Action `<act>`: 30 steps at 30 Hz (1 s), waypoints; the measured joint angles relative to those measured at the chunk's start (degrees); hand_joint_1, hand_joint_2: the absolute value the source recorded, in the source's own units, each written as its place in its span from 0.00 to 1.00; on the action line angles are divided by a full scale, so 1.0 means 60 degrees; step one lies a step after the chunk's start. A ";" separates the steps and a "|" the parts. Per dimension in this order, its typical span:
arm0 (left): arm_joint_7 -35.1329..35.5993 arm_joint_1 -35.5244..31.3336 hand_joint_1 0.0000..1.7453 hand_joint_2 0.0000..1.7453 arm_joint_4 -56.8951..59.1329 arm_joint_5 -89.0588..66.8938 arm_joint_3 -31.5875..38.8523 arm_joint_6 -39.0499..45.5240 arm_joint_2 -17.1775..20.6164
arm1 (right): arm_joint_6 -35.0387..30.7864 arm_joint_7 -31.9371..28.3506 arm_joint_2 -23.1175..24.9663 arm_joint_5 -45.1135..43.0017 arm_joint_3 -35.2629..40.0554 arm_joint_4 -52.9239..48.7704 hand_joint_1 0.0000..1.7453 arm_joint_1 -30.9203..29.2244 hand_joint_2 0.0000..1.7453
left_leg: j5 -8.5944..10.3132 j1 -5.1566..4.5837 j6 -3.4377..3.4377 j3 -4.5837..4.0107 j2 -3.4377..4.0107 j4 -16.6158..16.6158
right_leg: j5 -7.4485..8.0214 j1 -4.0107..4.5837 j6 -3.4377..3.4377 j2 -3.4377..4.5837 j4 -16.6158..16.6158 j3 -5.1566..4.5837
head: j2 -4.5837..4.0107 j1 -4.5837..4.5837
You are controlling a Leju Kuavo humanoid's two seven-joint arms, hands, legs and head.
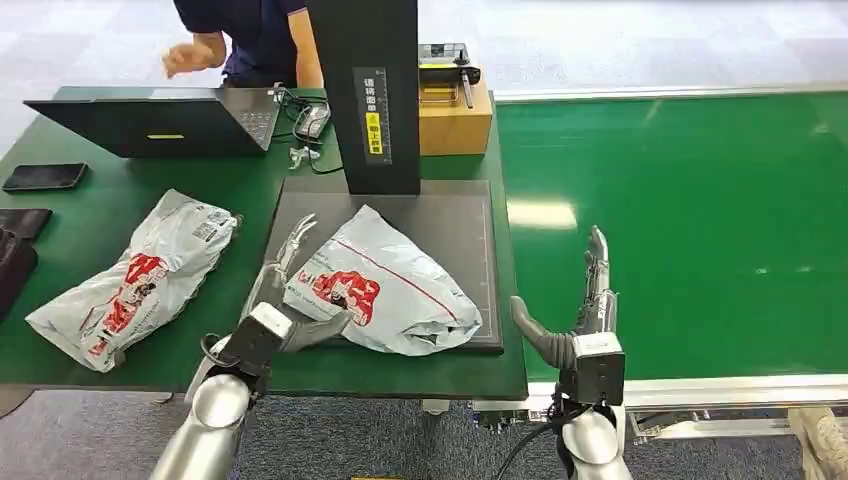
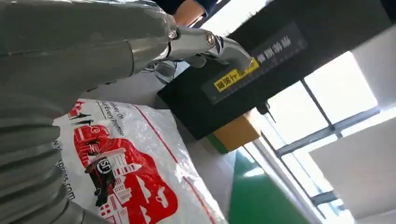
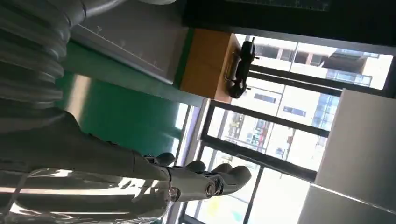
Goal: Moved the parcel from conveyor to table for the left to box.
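On the grey plastic parcel with red print (image 2: 126,182) beside my left hand (image 2: 70,51) I can read "Every Promise" and, along its edge, letters ending "xpress.com". The black upright column (image 2: 261,70) carries a yellow label and white characters, too blurred for me to read.
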 measured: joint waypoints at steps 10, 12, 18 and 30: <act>0.0697 -0.0883 0.00 1.00 0.0664 -0.2795 -0.1064 0.0350 0.0354 | -0.0004 -0.0007 0.0000 -0.0008 -0.0036 -0.0270 0.00 0.0324 1.00 | 0.0001 0.0000 -0.0001 0.0002 0.0001 0.0000 | 0.0000 0.0000 0.0000 0.0001 0.0000 0.0000 | 0.0000 0.0004; 0.0752 -0.1133 0.00 1.00 0.0890 -0.3141 -0.1253 0.0347 0.0380 | -0.0018 -0.0007 0.0000 -0.0015 -0.0047 -0.0317 0.00 0.0353 1.00 | 0.0001 0.0000 0.0000 0.0001 -0.0001 0.0000 | 0.0000 0.0000 0.0000 -0.0001 0.0000 0.0000 | 0.0000 0.0007; 0.0926 -0.2127 0.00 1.00 0.2081 -0.4157 -0.1996 0.0500 0.0413 | -0.0066 -0.0007 0.0000 -0.0015 -0.0131 -0.0401 0.00 0.0420 1.00 | 0.0003 -0.0001 -0.0002 0.0004 0.0001 0.0001 | 0.0004 -0.0001 -0.0001 0.0000 0.0000 0.0003 | 0.0000 0.0007; 0.1152 -0.3468 0.00 1.00 0.4156 -0.4499 -0.2913 0.0562 0.0348 | 0.0018 0.0007 0.0000 0.0051 -0.0193 -0.0736 0.00 0.0703 1.00 | 0.0003 -0.0001 -0.0002 0.0006 0.0002 0.0001 | 0.0003 0.0000 -0.0002 0.0002 0.0000 0.0003 | 0.0000 0.0004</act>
